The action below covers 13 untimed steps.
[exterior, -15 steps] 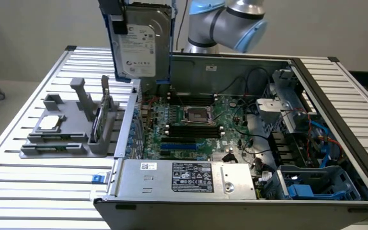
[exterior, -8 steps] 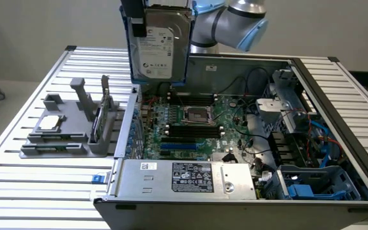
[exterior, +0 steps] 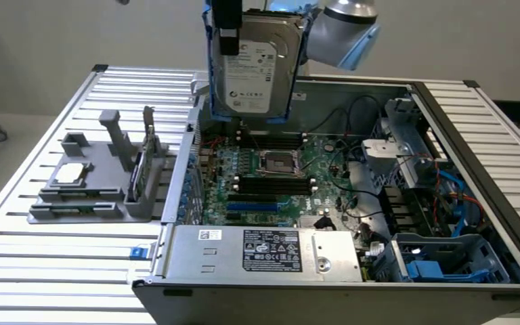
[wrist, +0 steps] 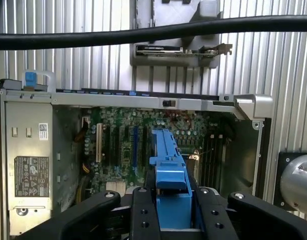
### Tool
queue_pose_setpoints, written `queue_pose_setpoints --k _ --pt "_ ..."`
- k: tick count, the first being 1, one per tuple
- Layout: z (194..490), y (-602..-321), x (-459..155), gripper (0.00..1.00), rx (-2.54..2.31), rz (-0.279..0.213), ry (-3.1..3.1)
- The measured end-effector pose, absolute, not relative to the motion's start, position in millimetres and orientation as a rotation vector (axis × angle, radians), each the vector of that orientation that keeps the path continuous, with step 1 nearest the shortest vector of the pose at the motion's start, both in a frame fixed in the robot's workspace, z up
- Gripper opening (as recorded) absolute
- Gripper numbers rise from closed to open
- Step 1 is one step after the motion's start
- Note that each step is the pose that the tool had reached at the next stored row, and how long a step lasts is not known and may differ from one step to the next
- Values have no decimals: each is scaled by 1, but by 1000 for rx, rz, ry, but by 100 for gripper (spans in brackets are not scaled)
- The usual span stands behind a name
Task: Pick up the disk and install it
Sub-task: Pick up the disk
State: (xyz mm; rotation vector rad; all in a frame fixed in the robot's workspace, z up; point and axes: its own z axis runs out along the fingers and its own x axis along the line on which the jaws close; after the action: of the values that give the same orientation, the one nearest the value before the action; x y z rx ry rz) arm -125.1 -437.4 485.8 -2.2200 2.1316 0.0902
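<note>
disk (exterior: 258,68) upright at top centre of exterior view, silver-grey body, white label, blue carrier frame, hanging above open case (exterior: 332,298), over motherboard (exterior: 269,176), gripper (wrist: 174,215) clamped on it, black fingers (wrist: 143,215) flanking the blue frame

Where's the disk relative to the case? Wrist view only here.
Observer: The disk hangs upright above the open case, white label facing the exterior camera.
Operator: Any blue bay visible?
Observer: A bay with blue plastic sits in the case corner at the exterior view's lower right.
Operator: Outside the case?
Observer: A grey fixture holding a small silver chip sits on the table, at the exterior view's left.
</note>
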Motion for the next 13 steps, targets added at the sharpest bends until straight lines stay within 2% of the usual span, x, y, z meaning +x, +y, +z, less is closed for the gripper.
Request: queue_pose_setpoints --k 13 --pt "486 -459 -70 33 -2209 112 2121"
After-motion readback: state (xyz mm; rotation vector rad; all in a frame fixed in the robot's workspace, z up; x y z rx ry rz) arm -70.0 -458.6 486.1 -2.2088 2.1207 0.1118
